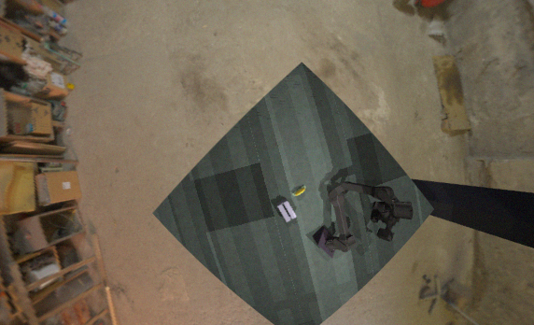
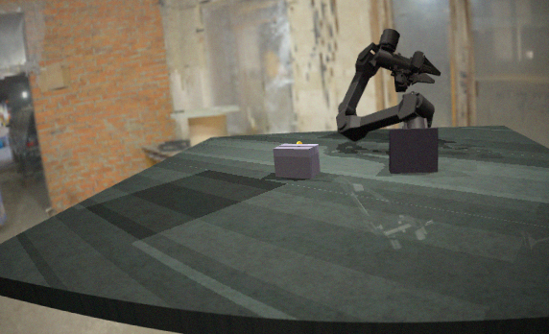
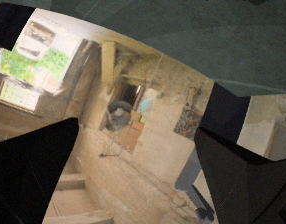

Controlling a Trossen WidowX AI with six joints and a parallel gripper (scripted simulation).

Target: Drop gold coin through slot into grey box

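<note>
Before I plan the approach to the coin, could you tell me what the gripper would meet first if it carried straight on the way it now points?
Probably nothing nearby. The open gripper is raised above the table, pointing roughly level outward, away from the grey box and coin. The wrist view shows only distant background between its fingers, though depth is unclear.
</note>
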